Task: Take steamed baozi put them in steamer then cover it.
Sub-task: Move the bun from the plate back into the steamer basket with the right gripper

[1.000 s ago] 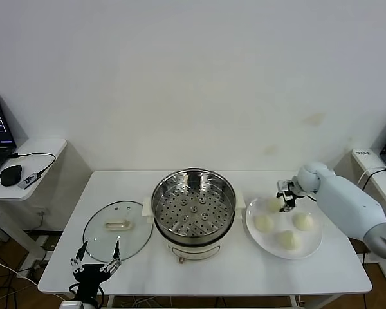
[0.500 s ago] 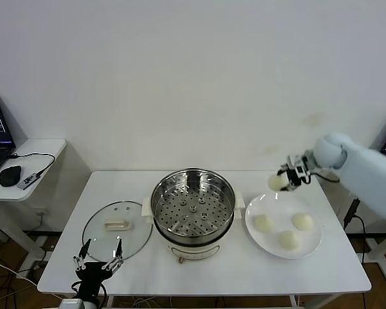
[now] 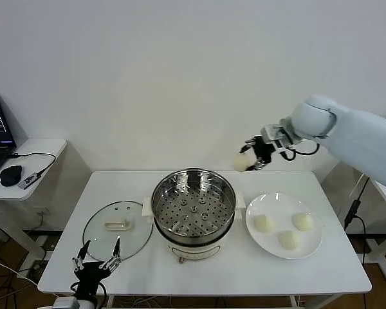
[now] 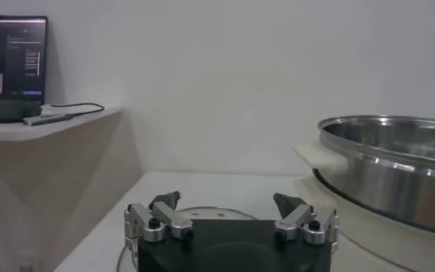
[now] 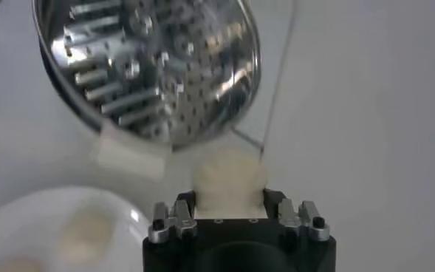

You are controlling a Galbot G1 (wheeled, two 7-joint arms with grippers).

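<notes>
- Baozi (image 3: pixel 242 161) number one has left the plate (image 3: pixel 312 241) since a second ago: the right gripper (image 3: pixel 252 161), then down among the buns, is now raised in the air just beyond the steamer's right rear rim, its fingers (image 5: pixel 182 214) closed on the bun's sides.
- Judged from that, the pick is done and the carry is under way; what remains for this bun is to bring it over the perforated tray and lower it.
- Three buns (image 3: pixel 264 223) lie on the plate, well apart from each other, so later picks have room around each.
- The steamer (image 3: pixel 193 206) stands open in the middle of the bench (image 3: pixel 212 270), its tray bare; its raised steel wall and the cream handle on the plate side are the edges to clear on the way in.
- The cover (image 3: pixel 118 228) lies flat on the bench just beside the steamer's left handle, out of the right arm's path.
- The left gripper (image 3: pixel 95 262) waits low at the bench's front edge near the cover, fingers (image 4: pixel 162 219) spread wide and holding nothing.
</notes>
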